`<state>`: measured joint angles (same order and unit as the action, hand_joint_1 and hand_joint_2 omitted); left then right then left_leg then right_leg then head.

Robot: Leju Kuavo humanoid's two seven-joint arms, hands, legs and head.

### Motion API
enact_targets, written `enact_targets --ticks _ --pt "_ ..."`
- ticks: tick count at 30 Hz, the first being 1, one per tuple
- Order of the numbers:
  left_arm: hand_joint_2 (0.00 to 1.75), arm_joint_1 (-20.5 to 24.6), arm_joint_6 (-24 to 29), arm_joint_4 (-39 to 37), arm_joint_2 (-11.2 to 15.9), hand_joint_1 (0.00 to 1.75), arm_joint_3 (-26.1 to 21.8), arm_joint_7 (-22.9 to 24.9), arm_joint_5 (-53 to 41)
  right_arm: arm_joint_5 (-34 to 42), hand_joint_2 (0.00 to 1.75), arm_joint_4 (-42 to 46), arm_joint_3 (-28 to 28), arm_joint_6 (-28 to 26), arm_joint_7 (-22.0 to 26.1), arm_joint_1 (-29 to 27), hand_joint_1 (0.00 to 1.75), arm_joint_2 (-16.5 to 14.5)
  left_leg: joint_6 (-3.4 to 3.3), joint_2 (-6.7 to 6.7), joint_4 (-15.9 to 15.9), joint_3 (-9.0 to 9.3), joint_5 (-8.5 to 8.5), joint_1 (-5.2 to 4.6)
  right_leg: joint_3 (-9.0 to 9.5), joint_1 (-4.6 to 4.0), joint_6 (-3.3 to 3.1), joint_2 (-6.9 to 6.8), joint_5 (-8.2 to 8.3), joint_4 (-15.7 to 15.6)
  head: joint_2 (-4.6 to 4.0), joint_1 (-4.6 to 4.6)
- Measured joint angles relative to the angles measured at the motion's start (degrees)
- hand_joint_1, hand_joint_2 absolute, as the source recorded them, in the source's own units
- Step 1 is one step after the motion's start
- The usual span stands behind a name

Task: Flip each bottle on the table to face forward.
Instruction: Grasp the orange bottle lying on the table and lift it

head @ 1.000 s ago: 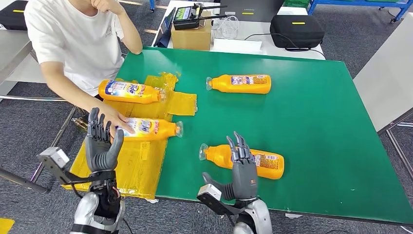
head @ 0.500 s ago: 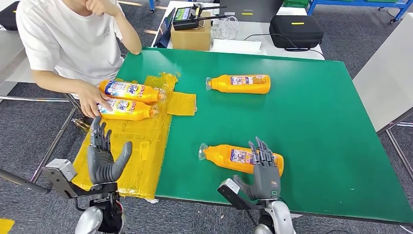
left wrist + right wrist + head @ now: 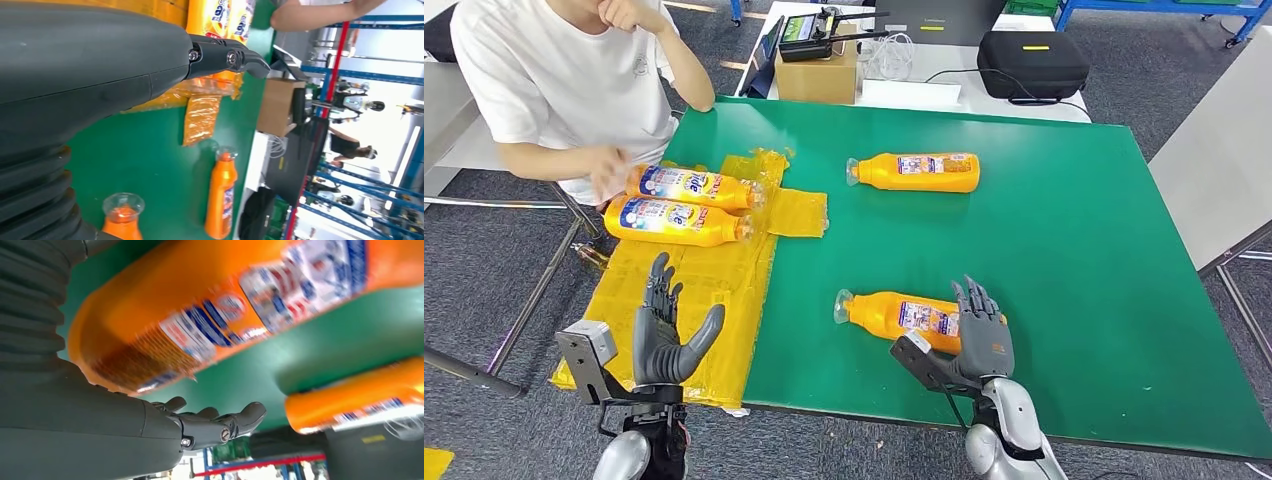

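An orange bottle (image 3: 902, 317) lies on its side near the front edge of the green table (image 3: 1084, 260), its back label up; the right wrist view has it close up (image 3: 200, 315). My right hand (image 3: 980, 331) is open at its base end, fingers (image 3: 220, 425) straight beside it, holding nothing. A second back-label bottle (image 3: 916, 172) lies farther back, also seen from the wrists (image 3: 222, 195) (image 3: 360, 395). Two front-label bottles (image 3: 694, 185) (image 3: 676, 220) lie side by side on a yellow sheet (image 3: 714, 300). My left hand (image 3: 667, 335) is open, raised above that sheet.
A person in a white shirt sits at the table's left, one hand (image 3: 609, 172) by the two labelled bottles. A cardboard box (image 3: 817, 72) and a black case (image 3: 1034, 62) stand on the table behind. A grey table edge (image 3: 1214, 180) lies to the right.
The person slid the second labelled bottle back beside the first and let go. My right hand moved right along the near bottle to its base. My left hand sank lower and nearer.
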<state>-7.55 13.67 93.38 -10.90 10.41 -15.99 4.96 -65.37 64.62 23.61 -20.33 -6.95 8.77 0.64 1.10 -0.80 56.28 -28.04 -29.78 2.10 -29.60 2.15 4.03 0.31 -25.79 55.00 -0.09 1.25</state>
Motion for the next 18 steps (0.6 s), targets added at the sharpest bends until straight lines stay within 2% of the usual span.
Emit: enact_targets --ticks 5,11,13,15,17,18 --pt "1.75 -0.15 -0.75 -0.62 0.28 0.0 0.3 3.32 -0.47 -1.07 1.75 -1.53 0.36 5.64 -3.84 1.78 0.0 0.76 0.0 0.0 0.0 0.0 0.0 0.0 0.0 0.0 0.0 0.0 0.0 0.0 0.0 -0.01" --pt "1.75 -0.31 -2.99 -0.91 0.51 0.0 0.3 5.7 1.56 0.3 1.75 -2.07 1.73 11.16 -5.56 3.76 0.03 2.16 0.0 -0.01 0.0 0.07 0.0 0.0 0.05 0.0 0.0 0.01 0.0 -0.01 0.0 -0.01" --pt "1.75 -0.31 -3.34 -0.97 0.63 0.0 0.32 6.07 1.78 1.24 1.75 -2.17 2.34 12.78 -5.73 4.37 0.55 2.79 0.0 -0.02 0.0 0.16 0.0 0.0 0.13 0.0 0.0 0.02 0.0 -0.01 0.0 0.0" --pt "1.75 -0.29 -3.7 -1.16 0.79 0.0 0.39 6.46 1.85 2.44 1.75 -2.35 2.85 13.7 -5.73 4.9 1.35 3.44 0.0 -0.02 0.0 0.27 0.0 0.0 0.24 0.0 0.0 0.02 0.0 -0.01 0.0 -0.01" --pt "1.75 -0.26 -4.06 -1.34 0.93 0.0 0.53 6.95 2.13 3.49 1.75 -2.66 3.2 14.04 -5.72 5.3 1.68 3.98 0.0 -0.02 0.0 0.36 0.0 0.0 0.33 0.0 0.0 0.02 0.0 -0.02 0.0 -0.01" --pt "1.75 -0.23 -4.31 -1.4 0.99 0.0 0.6 7.21 2.47 3.94 1.75 -2.86 3.36 14.21 -5.71 5.56 1.69 4.2 0.0 -0.02 0.0 0.4 0.0 0.0 0.36 0.0 0.0 0.02 0.0 -0.02 0.0 -0.01"
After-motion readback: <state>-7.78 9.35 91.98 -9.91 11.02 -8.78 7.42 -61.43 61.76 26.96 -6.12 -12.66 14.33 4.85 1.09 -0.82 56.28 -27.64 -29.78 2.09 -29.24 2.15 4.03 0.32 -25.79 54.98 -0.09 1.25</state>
